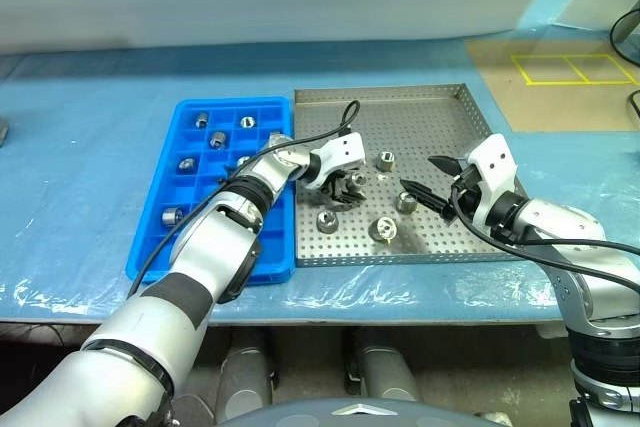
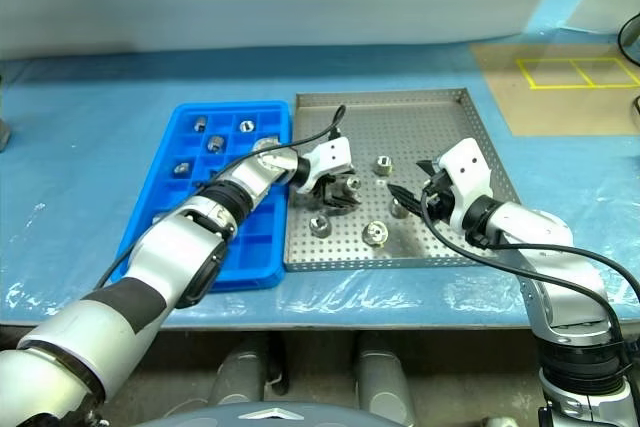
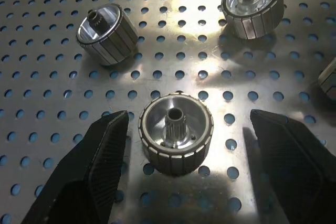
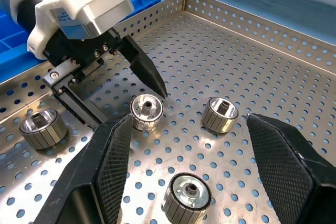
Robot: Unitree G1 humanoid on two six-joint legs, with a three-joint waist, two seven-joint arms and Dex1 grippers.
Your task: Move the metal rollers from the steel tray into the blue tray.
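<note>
Five metal rollers [image 1: 385, 230] lying loose on steel tray [image 1: 440, 107], several more sitting in compartments of blue tray [image 1: 215, 262] just beside it on the blue-covered surface [image 1: 80, 167]. Left claw [image 3: 186, 153] hanging released, fingers straddling one upright roller [image 3: 176, 135] near tray's blue-side edge, one fingertip close beside it. Right claw [image 1: 420, 179] hovering released, empty, above tray's opposite half.

Bright, even light; glare on the steel tray [image 3: 173, 51].
</note>
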